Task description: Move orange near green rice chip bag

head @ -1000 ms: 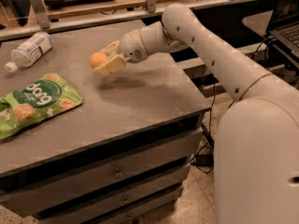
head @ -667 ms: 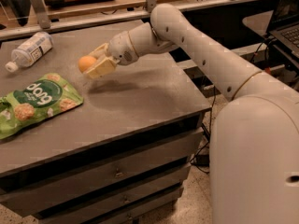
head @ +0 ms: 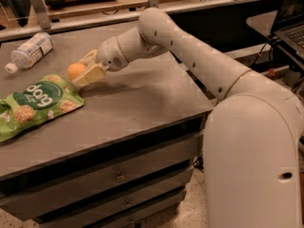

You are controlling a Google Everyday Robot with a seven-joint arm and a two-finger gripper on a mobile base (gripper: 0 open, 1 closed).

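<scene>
pincer: your pincer is out at the far left of the tabletop. both fingers are clamped on the orange, one on its far side and one on its near side.
orange: it sits between those fingers, just off the far right corner of the green rice chip bag. it looks low over the surface, but i can't tell if it's touching down or not.
bag: lying flat at the near left edge, partly cut off by the frame, so the open spot beside its corner is the obvious drop zone.
why the hold: the side-on pinch makes sense imo. round fruit rolls, so gripping across the middle stops it scooting off.
bottle: there's a clear bottle on its side at the far left, well apart from the orange and not in your way.
progress: i'd say you're basically there, just the set-down and let-go left.
watch out: release gently or it could roll away from the bag.
</scene>
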